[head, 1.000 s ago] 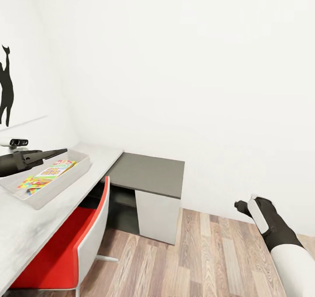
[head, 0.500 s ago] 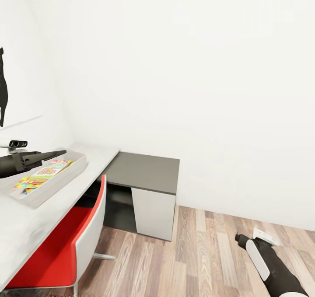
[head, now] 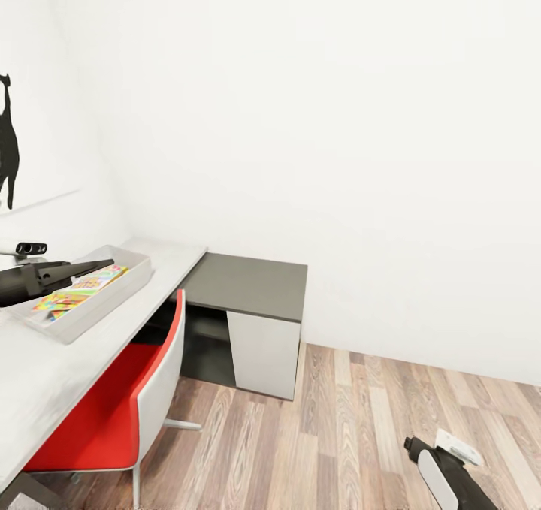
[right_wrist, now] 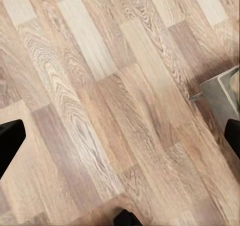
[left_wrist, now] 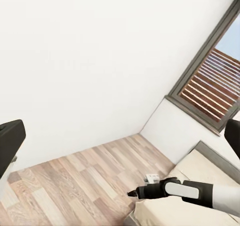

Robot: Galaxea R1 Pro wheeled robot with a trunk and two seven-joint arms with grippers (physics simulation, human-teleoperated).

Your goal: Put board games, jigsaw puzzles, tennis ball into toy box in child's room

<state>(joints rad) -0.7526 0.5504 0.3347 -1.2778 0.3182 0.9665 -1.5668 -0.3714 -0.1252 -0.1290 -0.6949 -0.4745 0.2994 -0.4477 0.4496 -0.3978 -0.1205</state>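
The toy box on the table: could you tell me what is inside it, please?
Inside the toy box lie a board game with a bright printed cover and a multicoloured jigsaw puzzle. The left gripper and the box's near wall hide anything else.

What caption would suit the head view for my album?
Left gripper hovers over the toy box on the table, beside a red chair.

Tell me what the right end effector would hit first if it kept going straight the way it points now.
Most likely the wood-plank floor: the right end effector, fingers spread with nothing between them, faces bare planks in its wrist view. Distance to the floor is unclear.
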